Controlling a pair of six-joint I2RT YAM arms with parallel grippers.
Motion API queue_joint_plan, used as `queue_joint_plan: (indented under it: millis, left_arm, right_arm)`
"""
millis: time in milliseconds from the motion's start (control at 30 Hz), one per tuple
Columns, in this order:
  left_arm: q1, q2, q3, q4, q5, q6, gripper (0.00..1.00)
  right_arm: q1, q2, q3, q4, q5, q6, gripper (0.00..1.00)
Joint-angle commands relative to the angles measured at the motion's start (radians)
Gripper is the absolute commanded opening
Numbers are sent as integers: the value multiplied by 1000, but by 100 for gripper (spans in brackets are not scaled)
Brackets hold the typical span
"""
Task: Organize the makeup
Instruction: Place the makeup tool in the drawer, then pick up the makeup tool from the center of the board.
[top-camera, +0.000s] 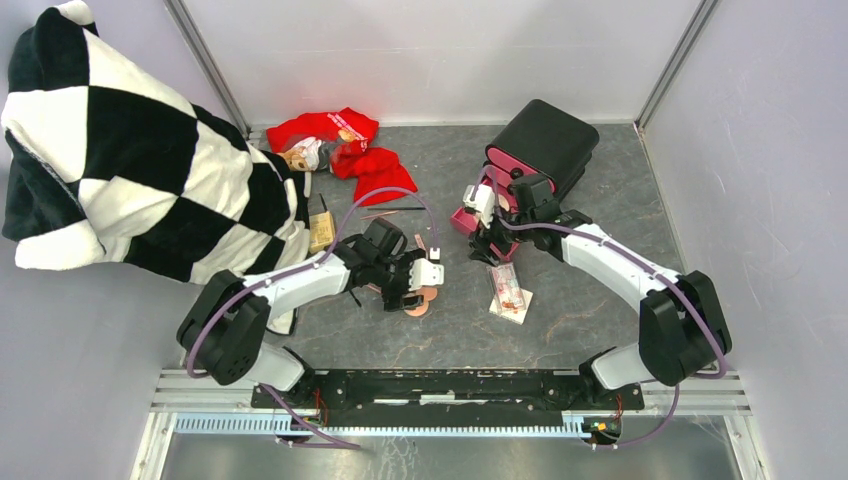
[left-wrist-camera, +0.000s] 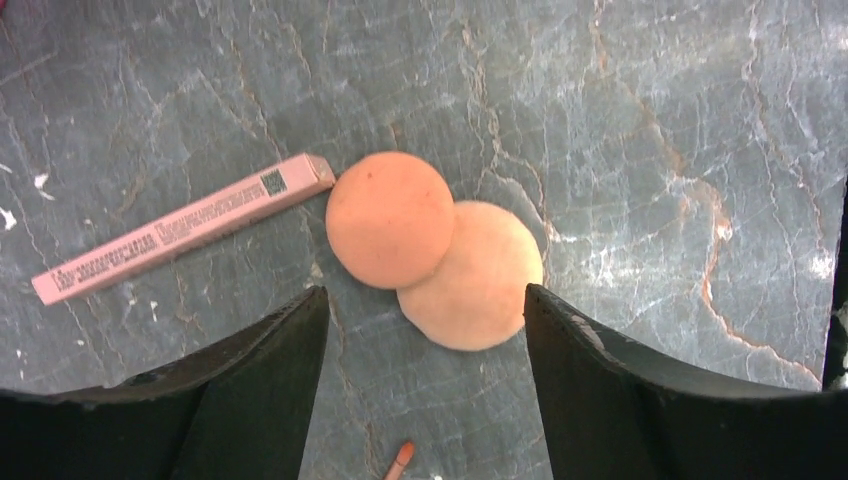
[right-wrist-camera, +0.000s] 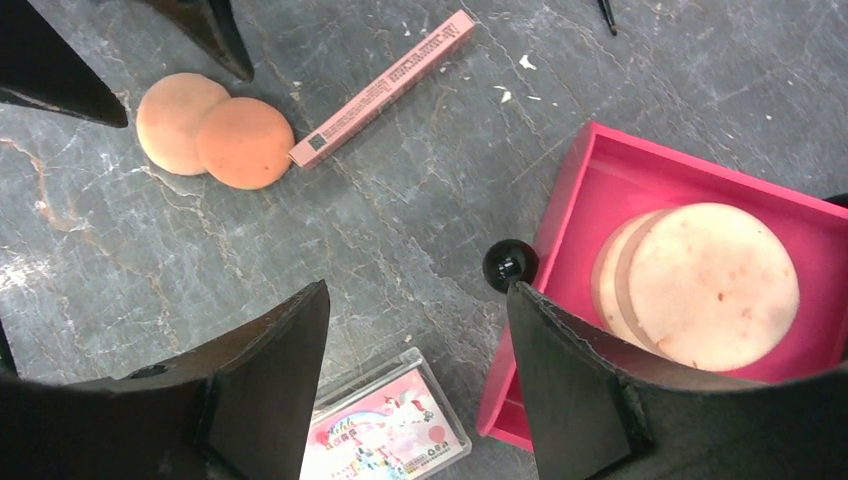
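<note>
Done: we see stored puffs (right-wrist-camera: 700, 285) in pink drawer (right-wrist-camera: 600, 160) | To do: loose puffs (left-wrist-camera: 390, 220), pink stick (left-wrist-camera: 180, 228), packet (right-wrist-camera: 385, 425) on table (left-wrist-camera: 650, 120) | left gripper (left-wrist-camera: 425, 300) and right gripper (right-wrist-camera: 415, 300) spread wide, empty

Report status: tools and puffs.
Left tool open, empty, over two table puffs. Right tool open, empty, at drawer holding two more puffs. Stick abuts one table puff.

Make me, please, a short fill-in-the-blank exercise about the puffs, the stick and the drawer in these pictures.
1. The left gripper hovers over ____ round puffs on the table.
2. One end of the pink stick touches a ____.
3. The drawer holding other puffs is ____ in color.
4. The drawer's knob is ____ in color.
Missing words: two; puff; pink; black.
</note>
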Motion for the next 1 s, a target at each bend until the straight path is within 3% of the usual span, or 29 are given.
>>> queue_joint_plan:
  millis: [0,433,967]
  left_arm:
    - [-30,40,70,11,10,40,76]
    - [-70,133,108,15,-60,51,49]
    - [-73,74,61,91,-96,11,9]
  right_arm:
    - [-29,9,-1,33,11,-22,72]
    - [-97,29,-9,28,-41,-21,70]
    - [-107,43,-7,22,-76,-22,69]
